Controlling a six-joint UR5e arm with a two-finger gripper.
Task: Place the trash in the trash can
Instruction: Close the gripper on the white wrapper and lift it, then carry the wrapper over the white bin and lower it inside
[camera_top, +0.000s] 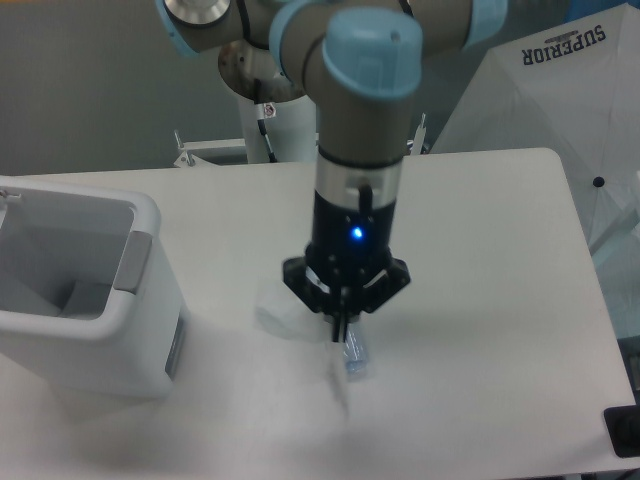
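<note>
My gripper (342, 332) points down at a slant over the middle of the table. Its fingers (339, 322) are drawn close together high above the small clear bluish bottle (355, 360), which lies on the table; a faint shadow lies on the table under it. The crumpled translucent wrapper (279, 311) is held up in the gripper's fingers, hanging to their left. The white trash can (145, 215) stands at the left edge of the table, open on top, well left of the gripper.
The arm's wrist and body (355, 150) rise above the gripper. A white umbrella reflector (560, 90) stands off the table's back right. A dark object (625, 432) sits at the table's front right corner.
</note>
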